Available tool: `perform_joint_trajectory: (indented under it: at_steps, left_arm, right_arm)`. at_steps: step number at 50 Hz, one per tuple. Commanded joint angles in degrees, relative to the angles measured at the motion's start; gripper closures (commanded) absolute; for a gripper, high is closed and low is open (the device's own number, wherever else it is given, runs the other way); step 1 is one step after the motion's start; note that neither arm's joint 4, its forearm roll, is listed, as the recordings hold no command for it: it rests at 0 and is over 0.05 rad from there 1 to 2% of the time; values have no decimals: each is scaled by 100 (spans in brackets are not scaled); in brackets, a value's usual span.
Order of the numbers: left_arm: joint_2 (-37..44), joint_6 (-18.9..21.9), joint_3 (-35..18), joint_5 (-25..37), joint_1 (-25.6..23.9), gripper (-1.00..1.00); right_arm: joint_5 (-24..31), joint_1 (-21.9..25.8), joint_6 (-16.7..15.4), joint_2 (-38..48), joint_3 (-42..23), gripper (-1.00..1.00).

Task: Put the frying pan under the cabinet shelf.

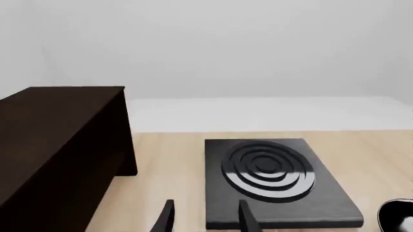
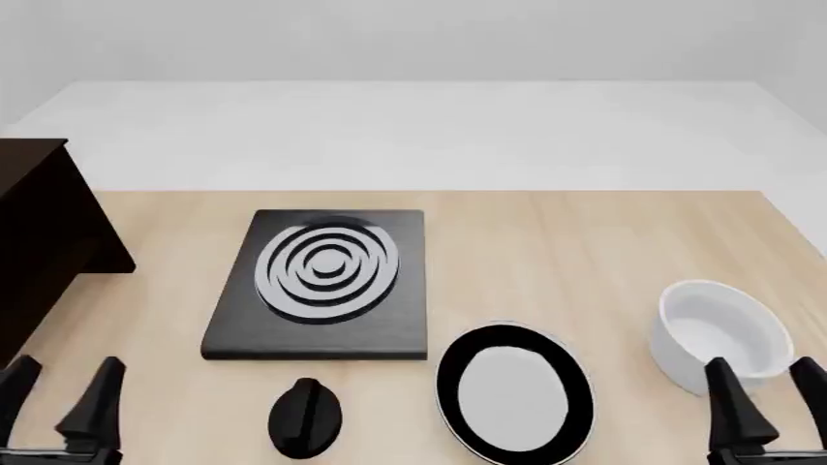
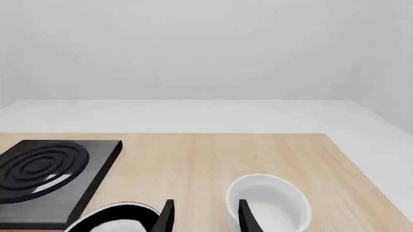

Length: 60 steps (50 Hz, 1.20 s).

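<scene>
Black-rimmed round frying pan with pale inner face lies at 5 o'clock of the ringed black slab; dark wooden cabinet shelf at 9 o'clock. Left gripper and right gripper hover, fingers spread, empty, apparently pre-grasp.

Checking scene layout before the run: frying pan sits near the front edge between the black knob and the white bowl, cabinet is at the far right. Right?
One thing is off: the cabinet is at the far left, not the right. The front view shows it. The rest holds: the frying pan lies near the front edge, between the black knob and the white bowl.
</scene>
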<state>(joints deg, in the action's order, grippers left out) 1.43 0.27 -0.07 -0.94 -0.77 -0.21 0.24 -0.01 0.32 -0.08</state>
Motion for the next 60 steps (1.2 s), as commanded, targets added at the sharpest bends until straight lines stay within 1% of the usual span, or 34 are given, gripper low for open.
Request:
perform_joint_trajectory:
  at_steps: [1,5,7,8,10,11,12,13,14,16,18,23,24,25,27,28,30,31,32,34,36,37,39,40,42,43,44,48,50,53,54,58,59,60]
  left_arm:
    - [176,55,-3,28,-54,-100]
    - [62,42,-56,162,-304,-100]
    - [671,9,-62,-230,-375,-100]
    - [824,215,-69,-349,-429,-100]
    - [1237,1082,-16,-726,-907,-100]
    - [1578,1009,-109,-850,-997,-100]
    - [2488,450,-317,-1136,-894,-100]
    - [2799,537,-440,-1219,-875,-100]
    - [2885,969,-511,-1212,-993,-100]
    - [3375,1164,-685,-1243,-1081,-100]
    - [3223,1240,-1064,-735,-1276,-100]
    - [3532,910,-1958,204,-1884,-100]
    - [3778,617,-2157,382,-2019,-100]
    - [3701,766,-2282,501,-2119,-100]
    - [3890,456,-2634,813,-2377,-100]
    - [3933,603,-2784,945,-2553,-100]
    - [4130,170,-3043,1170,-2690,-100]
    - [4210,516,-3150,1257,-2842,-100]
    - [4298,198,-3308,1389,-2915,-100]
    - [4435,718,-3476,1523,-3146,-100]
    - [4644,399,-3673,1708,-3306,-100]
    - [4690,555,-3716,1740,-3321,-100]
    - [4947,123,-3975,1944,-3521,-100]
    - [4993,374,-4005,1957,-3522,-100]
    - [5128,-177,-4318,2137,-3788,-100]
    - [5153,-97,-4424,2189,-3869,-100]
    - [5261,-462,-4544,2292,-3892,-100]
    - [5600,-571,-5000,2625,-4232,-100]
    - [5709,-839,-5092,2698,-4379,-100]
    - [5896,-881,-5255,2798,-4497,-100]
    - [5987,-1183,-5275,2813,-4665,-100]
    - [6185,-1112,-5369,2772,-4829,-100]
    - [6270,-1448,-5364,2754,-4874,-100]
    - [6325,-1300,-5409,2744,-4922,-100]
  right_arm:
    - [7,-21,-26,9,-20,-100]
    - [21,-24,3,8,-24,-100]
    - [60,-21,-25,-18,-46,-100]
    - [44,-21,-23,-14,-34,-100]
    - [58,-24,10,-14,-38,-100]
    - [60,-25,15,-14,-38,-100]
    - [52,-23,2,-15,-33,-100]
    - [48,-22,-11,-16,-32,-100]
    - [43,-20,-24,-17,-31,-100]
    - [53,-22,-13,-19,-36,-100]
    - [60,-24,12,-17,-36,-100]
    - [44,-21,-20,-19,-28,-100]
    - [46,-23,-6,-16,-29,-100]
    - [47,-25,5,-13,-29,-100]
    - [34,-25,12,-3,-23,-100]
    - [51,-25,6,-12,-34,-100]
    - [47,-22,-15,-17,-31,-100]
    - [41,-22,-16,-13,-28,-100]
    - [48,-23,-8,-15,-31,-100]
    - [79,-25,11,-21,-51,-100]
    - [43,-25,8,-8,-29,-100]
    - [33,-24,4,-2,-24,-100]
    - [26,-22,-16,-2,-24,-100]
    - [33,-22,-15,-6,-27,-100]
    - [52,-24,7,-11,-35,-100]
    - [59,-24,10,-13,-38,-100]
    - [63,-25,10,-15,-41,-100]
    - [21,-22,-9,2,-22,-100]
    - [59,-24,5,-14,-38,-100]
    - [33,-24,6,-4,-22,-100]
    - [42,-23,-1,-12,-26,-100]
    - [24,-24,3,2,-19,-100]
    - [20,-24,8,6,-18,-100]
    - [33,-24,7,-3,-22,-100]
